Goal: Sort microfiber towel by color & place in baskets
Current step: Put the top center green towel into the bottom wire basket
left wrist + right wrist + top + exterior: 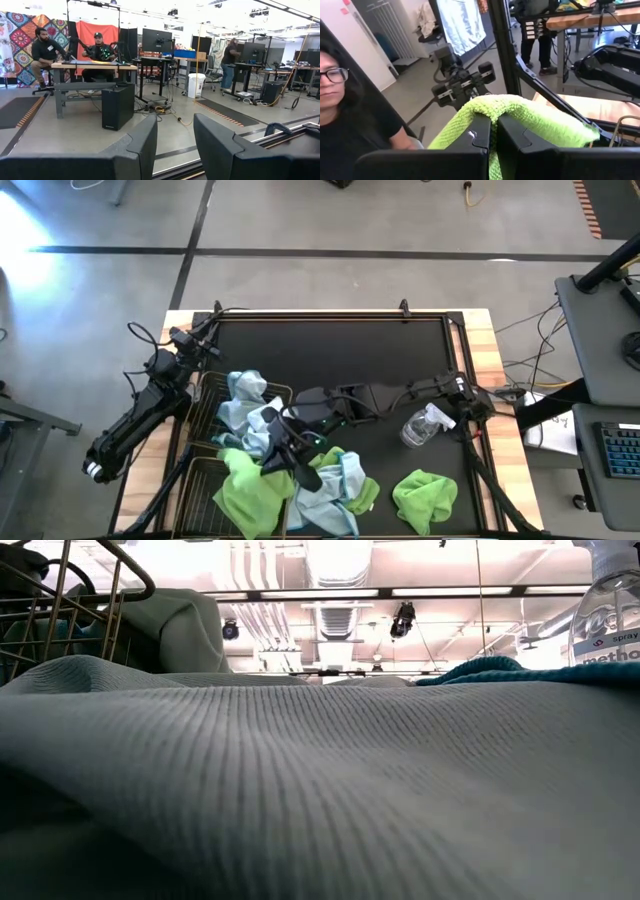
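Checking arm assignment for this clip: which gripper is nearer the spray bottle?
Right. The right gripper, shut on a green towel, reaches over the pile just left of the spray bottle; the left gripper waits open at the table's far-left corner.

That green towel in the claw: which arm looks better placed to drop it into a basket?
Probably the right: its claw is shut on a green towel beside the baskets. The left claw is open, aimed off the table.

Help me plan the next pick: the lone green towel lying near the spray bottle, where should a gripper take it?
Pinch the raised, bunched middle of the lone green towel, coming straight down from above. It lies crumpled in a heap on the table, so its folds stand up to pinch. It lies apart from the spray bottle, leaving room to descend.
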Tool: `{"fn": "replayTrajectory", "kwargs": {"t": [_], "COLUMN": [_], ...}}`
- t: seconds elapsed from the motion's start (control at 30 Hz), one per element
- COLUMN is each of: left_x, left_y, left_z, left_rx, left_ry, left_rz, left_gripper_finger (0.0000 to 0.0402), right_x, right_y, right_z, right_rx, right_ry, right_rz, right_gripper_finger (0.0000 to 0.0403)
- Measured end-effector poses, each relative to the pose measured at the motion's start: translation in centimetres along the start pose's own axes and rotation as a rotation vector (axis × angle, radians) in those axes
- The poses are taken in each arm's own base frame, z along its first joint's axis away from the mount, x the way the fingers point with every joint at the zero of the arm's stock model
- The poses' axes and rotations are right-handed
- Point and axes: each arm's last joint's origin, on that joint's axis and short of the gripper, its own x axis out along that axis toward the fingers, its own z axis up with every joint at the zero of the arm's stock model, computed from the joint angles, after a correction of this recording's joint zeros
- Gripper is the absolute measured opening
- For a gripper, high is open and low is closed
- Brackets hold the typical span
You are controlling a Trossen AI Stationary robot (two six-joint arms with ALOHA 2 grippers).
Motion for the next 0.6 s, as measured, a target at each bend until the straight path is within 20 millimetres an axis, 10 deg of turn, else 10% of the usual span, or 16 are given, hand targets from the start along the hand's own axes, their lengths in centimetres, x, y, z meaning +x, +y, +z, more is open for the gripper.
{"fn": "replayTrajectory", "kwargs": {"t": [0.6], "left_x": [0.0], "left_y": [0.0], "left_z": [0.0], "left_rx": [0.0], "left_ry": [0.0], "left_rz": [0.0], "left_gripper_finger": [0.0113], "right_x": [2.8], "right_y": [-0.7], "right_z": [-3.2], "right_rx": [0.037], "right_ry": [0.079], "right_rz": [0.004], "right_gripper_finger": [0.0009]}}
